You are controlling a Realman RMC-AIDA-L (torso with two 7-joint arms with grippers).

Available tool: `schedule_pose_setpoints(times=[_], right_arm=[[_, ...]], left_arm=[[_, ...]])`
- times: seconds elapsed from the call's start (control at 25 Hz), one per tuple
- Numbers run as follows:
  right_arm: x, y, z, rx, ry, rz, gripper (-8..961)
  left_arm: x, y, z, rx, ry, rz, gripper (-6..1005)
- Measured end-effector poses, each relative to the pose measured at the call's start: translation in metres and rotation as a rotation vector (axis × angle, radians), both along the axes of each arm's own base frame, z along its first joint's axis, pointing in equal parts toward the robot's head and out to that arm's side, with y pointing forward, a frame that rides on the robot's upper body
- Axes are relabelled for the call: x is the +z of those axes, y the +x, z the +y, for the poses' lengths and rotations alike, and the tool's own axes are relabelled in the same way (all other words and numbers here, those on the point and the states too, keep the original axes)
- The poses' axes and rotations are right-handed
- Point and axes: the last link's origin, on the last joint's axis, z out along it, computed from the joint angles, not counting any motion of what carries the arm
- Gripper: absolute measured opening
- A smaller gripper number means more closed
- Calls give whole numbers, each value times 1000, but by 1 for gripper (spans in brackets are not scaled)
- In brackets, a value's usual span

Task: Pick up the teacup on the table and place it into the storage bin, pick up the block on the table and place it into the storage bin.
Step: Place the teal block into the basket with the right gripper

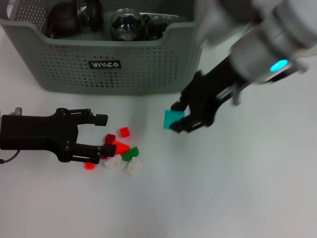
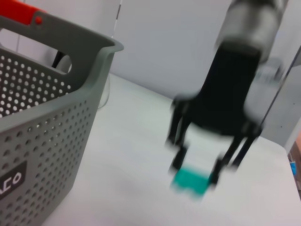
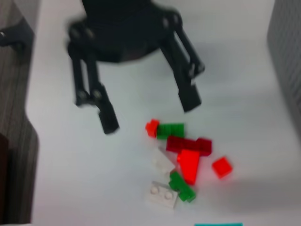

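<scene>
Overhead, the right gripper point(image 1: 179, 120) pinched a teal block point(image 1: 172, 119) above the white table point(image 1: 223, 188), near the storage bin point(image 1: 109, 59); the left gripper point(image 1: 101, 133) rested spread open beside scattered bricks point(image 1: 121, 151).

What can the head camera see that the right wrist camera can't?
Of the two, only the head view shows the storage bin with teacups inside, and the right gripper shut on a teal block. Of the two, only the right wrist view shows the table's edge. Both show the open left gripper beside the pile of small blocks.
</scene>
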Motion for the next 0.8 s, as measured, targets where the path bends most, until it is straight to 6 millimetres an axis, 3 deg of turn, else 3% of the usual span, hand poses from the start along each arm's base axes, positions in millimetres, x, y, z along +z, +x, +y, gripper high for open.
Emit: schedule_pose_setpoints(times=[0.24,0.4,0.56,0.8], right_arm=[[74,-62,-4,62,49,235,443],[106,-91,12,62,148,439,449],[109,-97,50,5,352,471,454],[77,-77,97,-21,547,273,462]], left_arm=[[-1,0,0,-12,3,1,867],[-1,1,2,-17,1,5,867],[-2,2,2,-18,0,5,867],[-4,2,2,-17,0,2,866]])
